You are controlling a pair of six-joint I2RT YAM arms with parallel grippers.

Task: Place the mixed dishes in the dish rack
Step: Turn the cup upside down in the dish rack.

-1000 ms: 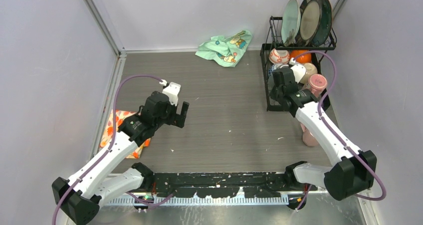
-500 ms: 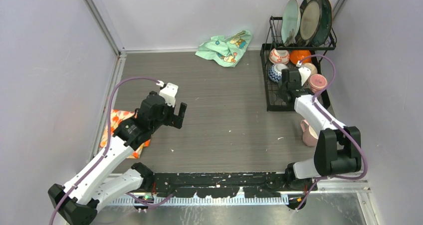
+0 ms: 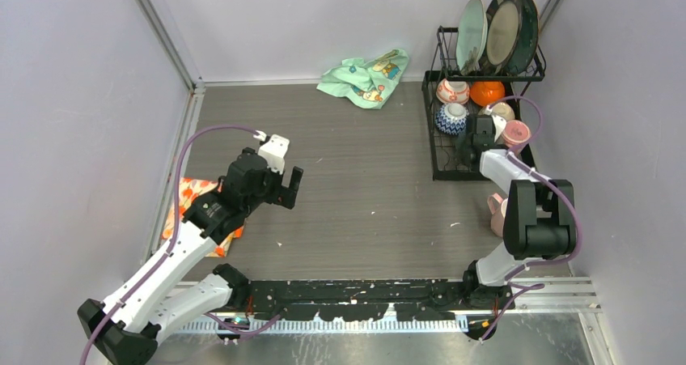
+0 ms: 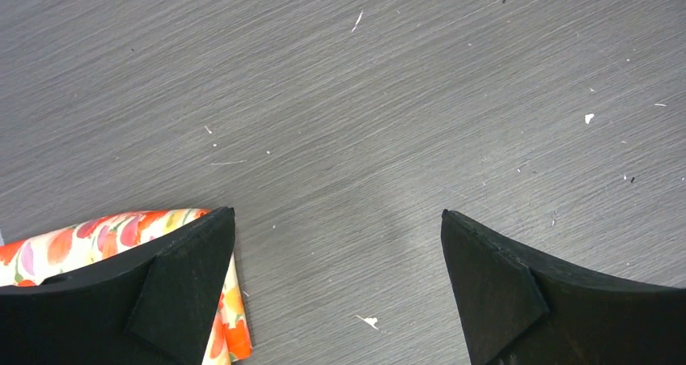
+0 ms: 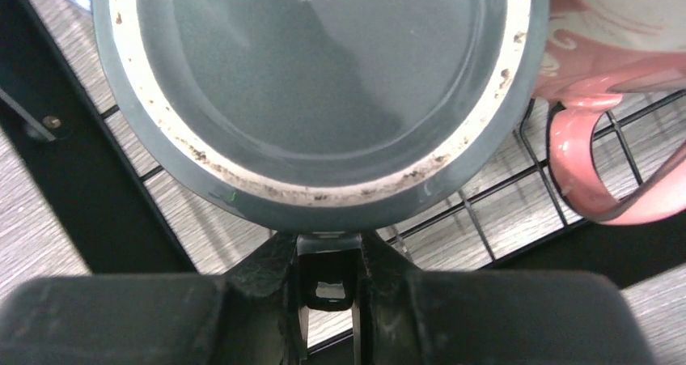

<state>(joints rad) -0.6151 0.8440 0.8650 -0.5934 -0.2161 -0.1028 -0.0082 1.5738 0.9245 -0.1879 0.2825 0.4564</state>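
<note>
Plates (image 3: 493, 29) upright in dish rack (image 3: 438, 142), bowls (image 3: 451, 118) in basket below, cloth (image 3: 364, 75) left of rack

**Surface finishes.** The grey table top (image 4: 364, 98) had a matt, finely streaked wood-grain finish flecked with white specks. The black wire dish rack (image 5: 97, 203) looked like thin coated metal with a dull sheen. The grey-green ceramic cup (image 5: 315, 82) showed a smooth glazed base ringed by a rough, unglazed white foot with brown speckling. The pink ceramic cup (image 5: 599, 49) was glossy. The orange floral cloth (image 4: 81, 244) was soft printed fabric. The fingers (image 4: 182, 292) of the left gripper (image 4: 336, 213) were matt black plastic.
</note>
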